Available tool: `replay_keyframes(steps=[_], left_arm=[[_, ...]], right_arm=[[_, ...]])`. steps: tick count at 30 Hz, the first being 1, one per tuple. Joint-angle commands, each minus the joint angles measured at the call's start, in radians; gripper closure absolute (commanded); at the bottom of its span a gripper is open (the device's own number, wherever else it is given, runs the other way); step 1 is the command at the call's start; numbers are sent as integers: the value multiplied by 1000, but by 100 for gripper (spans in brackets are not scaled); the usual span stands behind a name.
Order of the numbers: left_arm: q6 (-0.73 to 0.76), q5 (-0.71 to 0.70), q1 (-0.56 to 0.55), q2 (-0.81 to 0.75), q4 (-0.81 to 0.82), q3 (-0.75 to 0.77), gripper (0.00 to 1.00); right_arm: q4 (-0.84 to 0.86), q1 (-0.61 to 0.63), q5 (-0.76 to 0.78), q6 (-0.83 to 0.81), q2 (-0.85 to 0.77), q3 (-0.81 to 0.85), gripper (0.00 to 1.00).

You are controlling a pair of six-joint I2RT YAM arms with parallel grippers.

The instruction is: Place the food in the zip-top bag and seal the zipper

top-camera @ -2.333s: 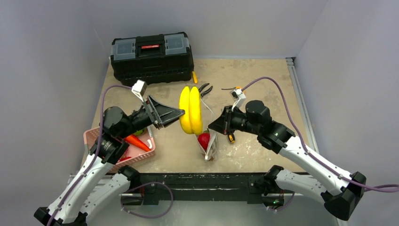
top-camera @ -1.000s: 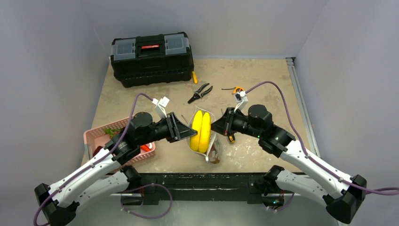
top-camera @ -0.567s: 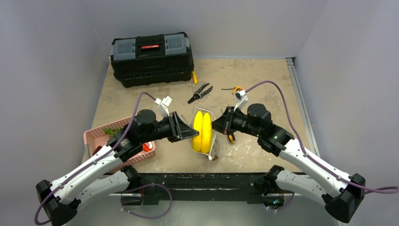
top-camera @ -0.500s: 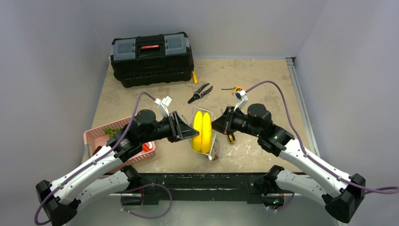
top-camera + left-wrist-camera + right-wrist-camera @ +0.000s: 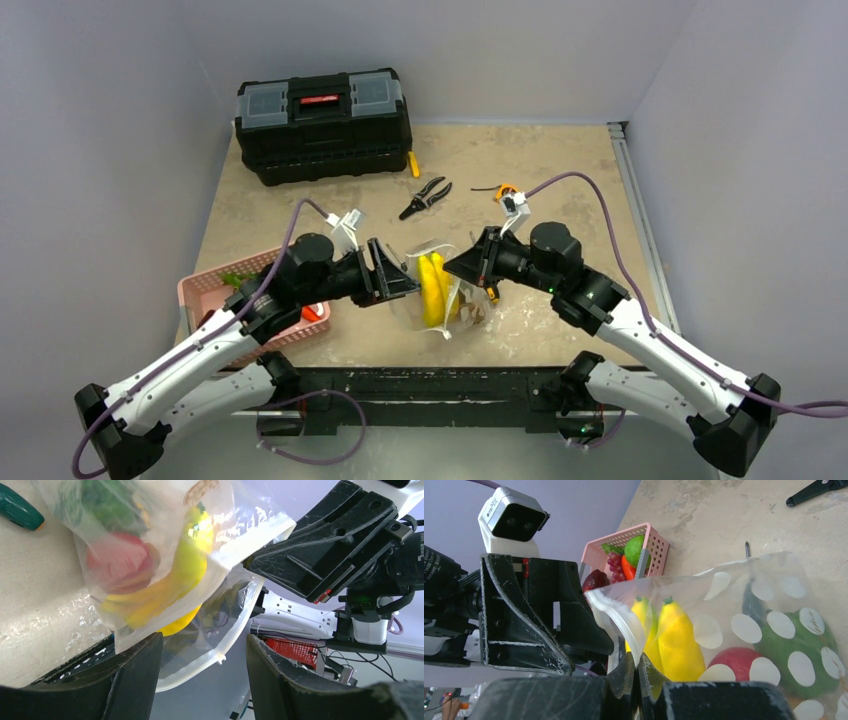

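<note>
Top external view, against half a second earlier: the banana point(image 5: 433, 290) still stands roughly upright between the arms. It now sits lower, inside the zip-top bag point(image 5: 462, 312), and the bag has spread wider on the surface point(image 5: 540, 170).

Left end effector point(image 5: 405, 283): fingers apart, nothing between them. In the left wrist view it is just beside the bag mouth, and the banana point(image 5: 180, 580), red round fruit point(image 5: 117, 562) and green pepper point(image 5: 110, 505) show through the plastic.

Right end effector point(image 5: 452, 268): fingers together, clamped on the zipper point(image 5: 616, 617) at the mouth edge and holding that edge raised. The right wrist view confirms the same three food items behind the white dots.

Surface: beige and speckled. A pink basket point(image 5: 205, 290) at the near left holds further food. A black toolbox point(image 5: 323, 110) stands at the far left, with pliers point(image 5: 425, 197) near the centre, well apart from the bag. A green-handled screwdriver point(image 5: 17, 512) lies just beside the bag.

Room: plain grey-lilac walls point(image 5: 120, 120) enclose the surface on three sides.
</note>
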Motion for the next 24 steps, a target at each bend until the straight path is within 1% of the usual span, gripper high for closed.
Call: replay_keyframes(steps=[1, 6, 9, 12, 15, 18, 24], left_arm=[[66, -38, -7, -30, -72, 82, 40], [139, -86, -7, -69, -181, 138, 41], [191, -134, -7, -94, -273, 174, 42], [206, -142, -7, -98, -305, 170, 42], [187, -61, -8, -75, -286, 129, 41], [147, 18, -8, -46, -253, 55, 41], [74, 67, -26, -28, -126, -66, 44]], right_arm=[[40, 3, 9, -6, -26, -2, 100], [36, 3, 12, -6, -31, -4, 100], [35, 3, 15, -5, -36, -3, 100], [35, 3, 16, -5, -35, -1, 100], [36, 2, 15, -5, -32, 2, 100], [35, 2, 15, -5, -31, 6, 100], [34, 3, 16, -4, -34, 2, 100]])
